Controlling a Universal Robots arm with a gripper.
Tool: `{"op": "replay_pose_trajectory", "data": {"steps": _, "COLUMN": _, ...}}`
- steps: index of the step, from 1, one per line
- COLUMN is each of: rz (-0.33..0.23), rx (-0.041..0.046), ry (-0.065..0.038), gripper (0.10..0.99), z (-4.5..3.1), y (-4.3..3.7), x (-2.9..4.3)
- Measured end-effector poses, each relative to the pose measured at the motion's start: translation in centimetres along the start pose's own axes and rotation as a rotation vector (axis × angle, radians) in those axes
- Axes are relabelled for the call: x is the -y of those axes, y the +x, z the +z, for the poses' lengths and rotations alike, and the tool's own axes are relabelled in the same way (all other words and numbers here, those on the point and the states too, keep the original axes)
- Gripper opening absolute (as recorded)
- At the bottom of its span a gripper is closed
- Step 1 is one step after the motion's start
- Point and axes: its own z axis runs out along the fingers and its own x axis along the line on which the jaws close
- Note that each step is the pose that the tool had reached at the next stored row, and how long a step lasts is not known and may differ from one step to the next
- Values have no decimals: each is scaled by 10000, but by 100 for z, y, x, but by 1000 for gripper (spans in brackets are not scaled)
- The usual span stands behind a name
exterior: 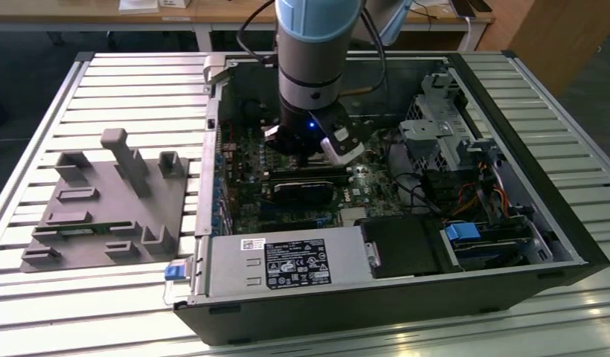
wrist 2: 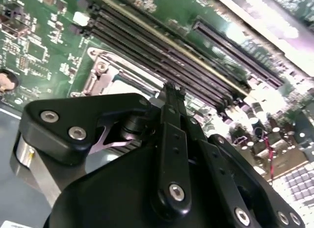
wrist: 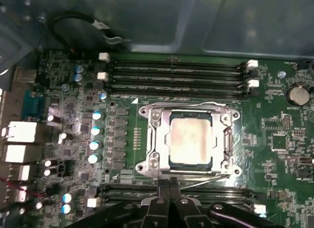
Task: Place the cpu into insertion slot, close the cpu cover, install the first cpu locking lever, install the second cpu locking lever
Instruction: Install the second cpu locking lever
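Note:
In the first wrist view the cpu (wrist: 190, 139), a pale silver-grey square, lies in the insertion slot (wrist: 235, 115) on the green board. The cpu cover (wrist: 156, 139), a metal frame plate, lies flat around it. One thin wire lever (wrist: 186, 104) runs along one edge of the cover. A second lever (wrist: 206, 178) runs along the opposite edge, beside my gripper (wrist: 169, 185), whose black fingers stand shut together with nothing visibly between them. In the second wrist view the fingertip (wrist 2: 169, 88) hangs just over the cover (wrist 2: 100, 71). In the exterior view my gripper (exterior: 310, 160) reaches down into the open computer case.
Long black memory slots (wrist: 176, 73) flank the socket on both sides. Capacitors (wrist: 95, 139) and rear ports (wrist: 19, 132) stand nearby, as does a coin battery (wrist: 298, 95). The case walls (exterior: 210, 149), power supply (exterior: 285, 264) and drive cage (exterior: 454, 141) hem in the arm. A grey fixture (exterior: 106, 201) lies outside the case.

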Motion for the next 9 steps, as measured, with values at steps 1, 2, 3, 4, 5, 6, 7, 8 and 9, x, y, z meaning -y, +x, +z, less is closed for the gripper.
{"op": "replay_pose_trajectory", "data": {"steps": 1, "rz": 0, "rx": 1, "ry": -10, "gripper": 106, "z": -2, "y": 16, "x": 10}}
{"op": "replay_pose_trajectory", "data": {"steps": 2, "rz": 0, "rx": 1, "ry": -14, "gripper": 106, "z": -3, "y": 31, "x": 16}}
{"op": "replay_pose_trajectory", "data": {"steps": 3, "rz": 0, "rx": 1, "ry": -16, "gripper": 106, "z": -1, "y": 48, "x": 19}}
{"op": "replay_pose_trajectory", "data": {"steps": 4, "rz": 0, "rx": 1, "ry": -18, "gripper": 106, "z": 2, "y": 64, "x": 21}}
{"op": "replay_pose_trajectory", "data": {"steps": 5, "rz": 1, "rx": 2, "ry": -19, "gripper": 106, "z": 7, "y": 78, "x": 21}}
{"op": "replay_pose_trajectory", "data": {"steps": 6, "rz": 1, "rx": 2, "ry": -19, "gripper": 106, "z": 13, "y": 89, "x": 22}}
{"op": "replay_pose_trajectory", "data": {"steps": 7, "rz": 1, "rx": 1, "ry": -18, "gripper": 106, "z": 21, "y": 97, "x": 24}}
{"op": "replay_pose_trajectory", "data": {"steps": 8, "rz": 1, "rx": 1, "ry": -18, "gripper": 106, "z": 31, "y": 103, "x": 26}}
{"op": "replay_pose_trajectory", "data": {"steps": 9, "rz": 1, "rx": 0, "ry": -17, "gripper": 106, "z": 45, "y": 107, "x": 28}}
